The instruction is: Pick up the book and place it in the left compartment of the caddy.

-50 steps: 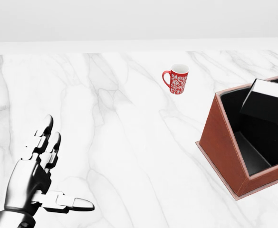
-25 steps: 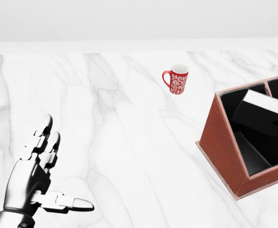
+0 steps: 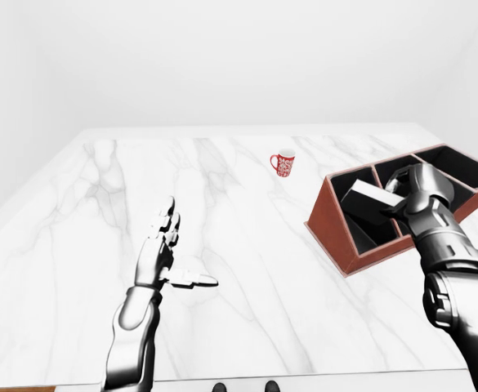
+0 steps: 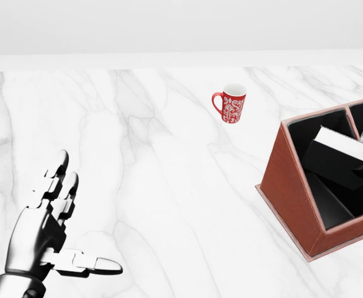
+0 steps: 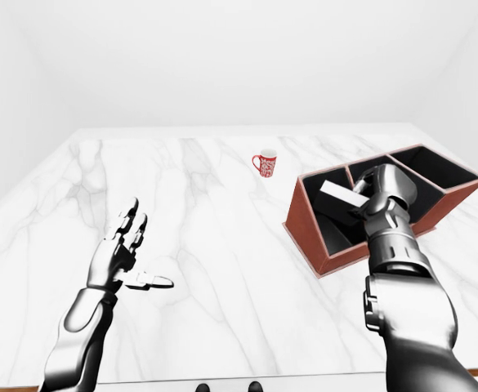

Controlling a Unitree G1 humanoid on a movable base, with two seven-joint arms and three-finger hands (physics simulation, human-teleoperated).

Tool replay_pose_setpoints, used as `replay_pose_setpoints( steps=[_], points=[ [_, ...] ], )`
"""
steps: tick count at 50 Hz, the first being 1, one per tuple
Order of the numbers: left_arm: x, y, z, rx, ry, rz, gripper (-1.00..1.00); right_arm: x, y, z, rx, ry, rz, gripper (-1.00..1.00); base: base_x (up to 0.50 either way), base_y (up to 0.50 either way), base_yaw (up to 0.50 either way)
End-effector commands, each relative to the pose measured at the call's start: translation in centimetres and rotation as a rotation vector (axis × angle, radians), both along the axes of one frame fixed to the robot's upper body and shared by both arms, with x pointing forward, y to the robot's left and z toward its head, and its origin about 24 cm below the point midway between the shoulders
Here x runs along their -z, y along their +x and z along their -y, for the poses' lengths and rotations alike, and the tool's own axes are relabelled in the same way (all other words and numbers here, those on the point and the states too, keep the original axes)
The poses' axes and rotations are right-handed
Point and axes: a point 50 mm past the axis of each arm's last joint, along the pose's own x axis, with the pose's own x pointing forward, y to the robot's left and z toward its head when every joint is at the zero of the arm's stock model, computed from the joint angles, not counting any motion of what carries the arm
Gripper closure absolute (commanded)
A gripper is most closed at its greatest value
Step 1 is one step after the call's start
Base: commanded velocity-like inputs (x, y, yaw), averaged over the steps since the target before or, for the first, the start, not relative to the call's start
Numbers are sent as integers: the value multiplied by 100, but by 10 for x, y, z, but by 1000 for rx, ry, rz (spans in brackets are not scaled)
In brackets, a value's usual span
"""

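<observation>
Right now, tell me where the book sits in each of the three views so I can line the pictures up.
Left-eye view: the book is right of centre, tilted inside the caddy's leftmost compartment, beside the right hand.
Head view: the book is at the right edge, leaning in the same compartment.
Right-eye view: the book is right of centre, partly hidden by the right hand.
Shared landmark: the red mug, up and left of the caddy.

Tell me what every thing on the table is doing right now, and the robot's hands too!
book: tilted, inside the left compartment of the caddy, right hand at its far end.
caddy: sitting on the table, open on top.
mug: upright, alone, handle to the view's left.
left hand: open, fingers spread, holding nothing.
right hand: over the caddy by the book; grip unclear.
</observation>
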Motion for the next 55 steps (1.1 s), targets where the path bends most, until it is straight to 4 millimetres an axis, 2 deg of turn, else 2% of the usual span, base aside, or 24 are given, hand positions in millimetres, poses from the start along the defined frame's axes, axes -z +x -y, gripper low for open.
replay_pose_setpoints(
  steps=[1, 16, 17, 21, 24, 26, 31, 32, 33, 34, 35, 39, 55],
  points=[
    [5, 2, 2, 4, 5, -21, -100, 0, -2, 2, 40, 30, 51, 100, 0, 0, 0],
    [7, 3, 2, 5, 7, -32, -100, 7, -2, -3, 45, 34, 52, 99, 0, 0, 0],
    [7, 3, 2, 4, 7, -32, -100, 8, -2, -3, 48, 37, 53, 91, 0, 0, 0],
    [8, 3, 2, 4, 8, -33, -100, 9, -2, -4, 49, 41, 55, 81, 0, 0, 0],
    [8, 3, 3, 4, 8, -35, -100, 9, -2, -4, 50, 42, 56, 55, 0, 0, 0],
    [8, 3, 3, 4, 9, -36, -100, 10, -2, -4, 51, 42, 57, 26, 0, 0, 0],
    [9, 4, 3, 4, 9, -38, -100, 10, -2, -4, 53, 44, 58, -18, 0, 0, 0],
    [9, 3, 3, 5, 9, -38, -100, 10, -2, -4, 53, 44, 59, -62, 0, 0, 0],
    [9, 3, 3, 4, 9, -37, -100, 10, -2, -4, 53, 44, 59, -62, 0, 0, 0],
    [8, 3, 2, 4, 9, -37, -100, 10, -2, -4, 53, 43, 59, -74, 0, 0, 0],
    [8, 3, 2, 4, 9, -36, -100, 9, -3, -2, 54, 42, 56, -98, 0, 0, 0],
    [8, 3, 2, 4, 9, -35, -100, 9, -4, 0, 55, 40, 48, -100, 0, 0, 0],
    [7, 2, 2, 5, 9, -32, -100, 11, 1, -9, 27, 40, 43, -100, 0, 0, 0]
  ],
)
